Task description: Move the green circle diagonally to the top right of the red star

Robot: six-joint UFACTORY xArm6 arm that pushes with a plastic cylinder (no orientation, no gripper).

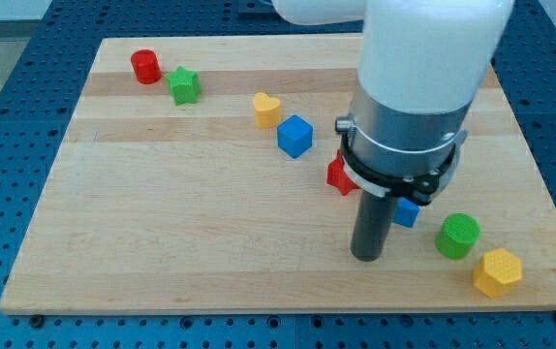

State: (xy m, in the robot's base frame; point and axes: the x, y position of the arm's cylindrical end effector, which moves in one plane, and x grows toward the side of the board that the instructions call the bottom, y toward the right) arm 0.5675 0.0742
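The green circle (457, 236) lies near the board's lower right. The red star (339, 175) sits left of and above it, partly hidden behind my arm. My tip (366, 257) rests on the board, below the red star and well to the left of the green circle, touching neither. A small blue block (407, 212) shows between the rod and the green circle, partly hidden by the arm.
A yellow hexagon (497, 272) lies just below and right of the green circle near the board's edge. A blue cube (295, 136) and yellow heart (266, 110) sit at upper middle. A green star (184, 85) and red cylinder (145, 66) sit at the top left.
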